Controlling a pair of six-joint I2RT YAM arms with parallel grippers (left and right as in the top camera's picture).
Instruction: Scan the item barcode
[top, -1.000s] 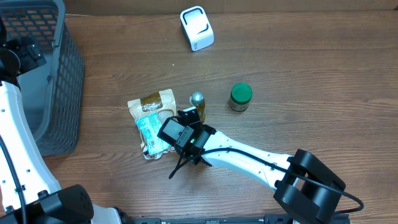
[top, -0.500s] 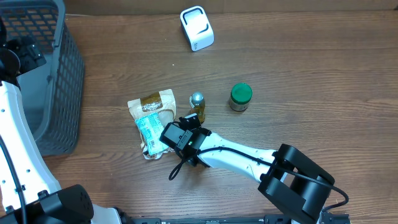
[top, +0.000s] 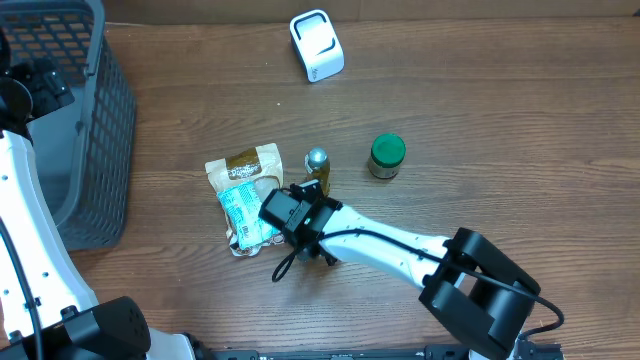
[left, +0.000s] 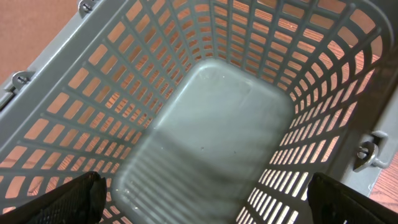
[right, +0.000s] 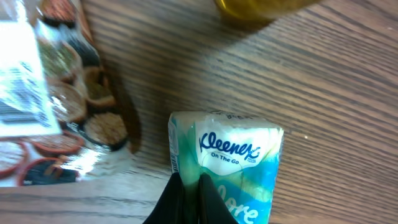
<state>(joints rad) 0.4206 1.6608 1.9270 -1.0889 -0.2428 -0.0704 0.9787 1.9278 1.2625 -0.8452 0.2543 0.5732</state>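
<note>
- Brown wood-grain table; a grey slatted basket stands at its left side.
- The Kleenex pack lies near the table's middle, just right of a snack bag.
- Right gripper: fingers pressed together at the pack's edge (whether they nip the wrapper I cannot tell).
- Left gripper: fingers spread wide above the basket's inside.
- A white scanner sits at the far side, well apart; a green-lidded jar stands right of a small bottle.

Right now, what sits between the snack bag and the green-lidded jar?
A small silver-capped bottle stands between the snack bag and the green-lidded jar. The overhead view shows this.
</note>
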